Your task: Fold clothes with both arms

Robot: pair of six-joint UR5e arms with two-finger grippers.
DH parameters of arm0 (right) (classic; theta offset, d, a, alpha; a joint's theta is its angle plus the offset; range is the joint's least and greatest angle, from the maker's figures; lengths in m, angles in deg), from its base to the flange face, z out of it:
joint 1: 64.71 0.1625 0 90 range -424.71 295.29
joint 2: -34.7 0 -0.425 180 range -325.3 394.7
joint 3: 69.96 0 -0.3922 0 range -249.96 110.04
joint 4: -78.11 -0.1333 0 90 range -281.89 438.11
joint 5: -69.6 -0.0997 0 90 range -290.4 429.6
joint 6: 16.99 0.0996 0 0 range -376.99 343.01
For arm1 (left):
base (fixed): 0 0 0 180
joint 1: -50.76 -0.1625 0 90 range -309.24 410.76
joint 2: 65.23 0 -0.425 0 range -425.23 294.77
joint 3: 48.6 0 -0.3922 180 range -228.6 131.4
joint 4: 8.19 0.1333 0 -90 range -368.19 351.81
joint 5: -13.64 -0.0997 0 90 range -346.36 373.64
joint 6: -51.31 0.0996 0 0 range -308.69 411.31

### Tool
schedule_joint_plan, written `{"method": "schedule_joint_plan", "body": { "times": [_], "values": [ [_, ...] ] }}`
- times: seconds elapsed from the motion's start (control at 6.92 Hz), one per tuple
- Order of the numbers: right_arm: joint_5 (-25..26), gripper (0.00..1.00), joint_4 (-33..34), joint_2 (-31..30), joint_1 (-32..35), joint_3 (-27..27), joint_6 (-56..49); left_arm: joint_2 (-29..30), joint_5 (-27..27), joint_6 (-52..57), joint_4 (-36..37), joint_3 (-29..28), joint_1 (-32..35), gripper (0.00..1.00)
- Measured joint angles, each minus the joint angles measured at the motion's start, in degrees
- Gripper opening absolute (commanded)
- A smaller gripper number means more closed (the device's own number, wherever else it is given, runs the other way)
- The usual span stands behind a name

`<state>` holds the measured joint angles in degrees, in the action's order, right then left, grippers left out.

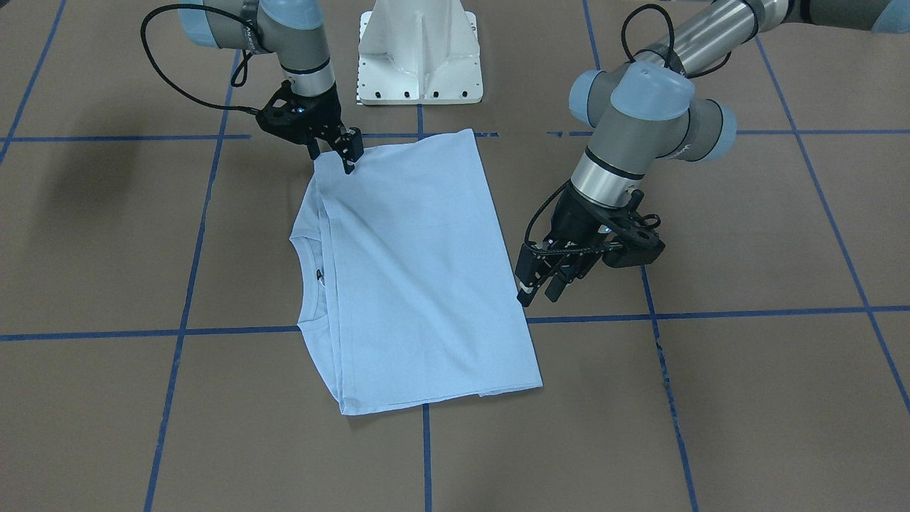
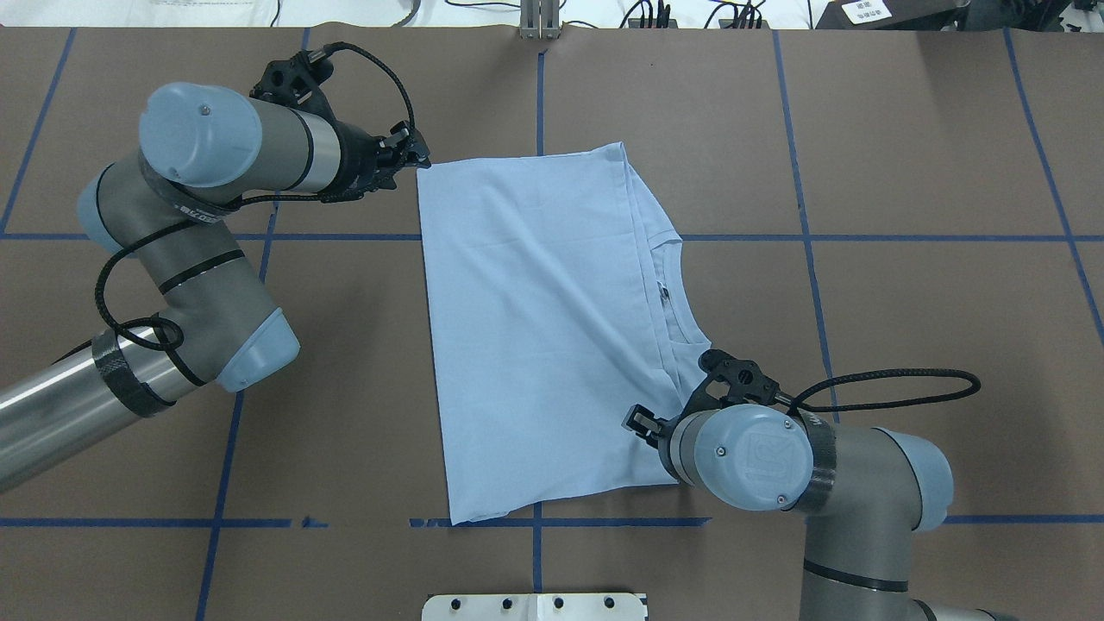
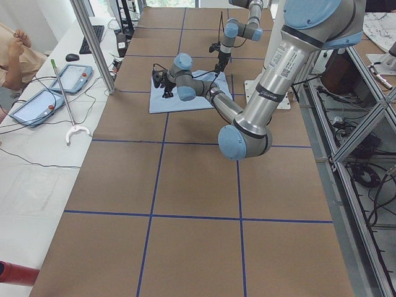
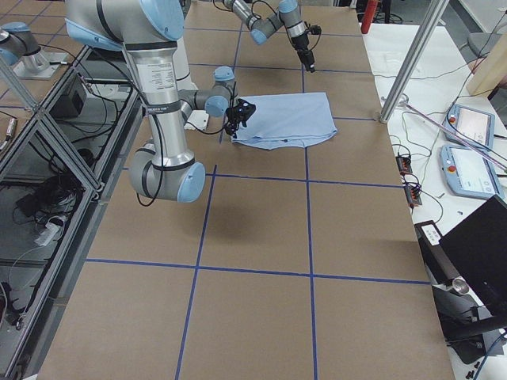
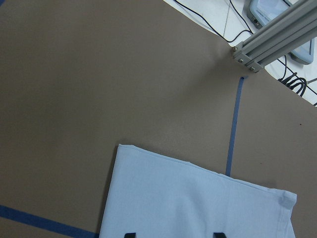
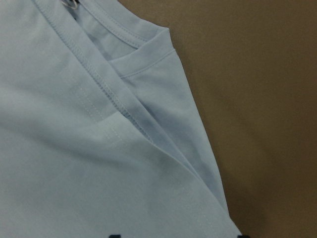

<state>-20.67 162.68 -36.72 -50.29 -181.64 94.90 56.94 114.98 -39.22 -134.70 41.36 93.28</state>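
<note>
Right now you have the T-shirt [image 1: 419, 270] lying folded mid-frame on the worktop [image 1: 746, 412]. Your left fingers [image 1: 527, 277] hang spread and empty beside its right edge. Your right fingers [image 1: 350, 148], also apart, hold nothing at its upper-left corner.

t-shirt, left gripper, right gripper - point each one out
T-shirt [image 2: 535, 328], overhead exterior view, middle of the folded fabric.
Left gripper [image 1: 540, 290], exterior front-facing view, midway between its open fingers.
Right gripper [image 1: 332, 158], exterior front-facing view, midway between its fingers.
</note>
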Motion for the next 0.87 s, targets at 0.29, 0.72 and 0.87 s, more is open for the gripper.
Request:
{"method": "schedule_joint_plan", "body": {
  "times": [0.29,0.72,0.87],
  "values": [
    [-0.07,0.82,0.05,0.26,-0.05,1.07,1.35,0.01,-0.41,0.00,0.03,0.16,-0.20,0.61],
    [-0.32,0.43,-1.82,0.26,-0.08,2.57,1.96,0.08,-0.93,0.00,0.03,0.32,-0.28,0.61],
    [-0.42,0.08,-2.95,0.13,-0.03,3.05,2.05,0.08,-0.98,0.00,0.03,0.35,-0.29,0.61]
  ]
}}
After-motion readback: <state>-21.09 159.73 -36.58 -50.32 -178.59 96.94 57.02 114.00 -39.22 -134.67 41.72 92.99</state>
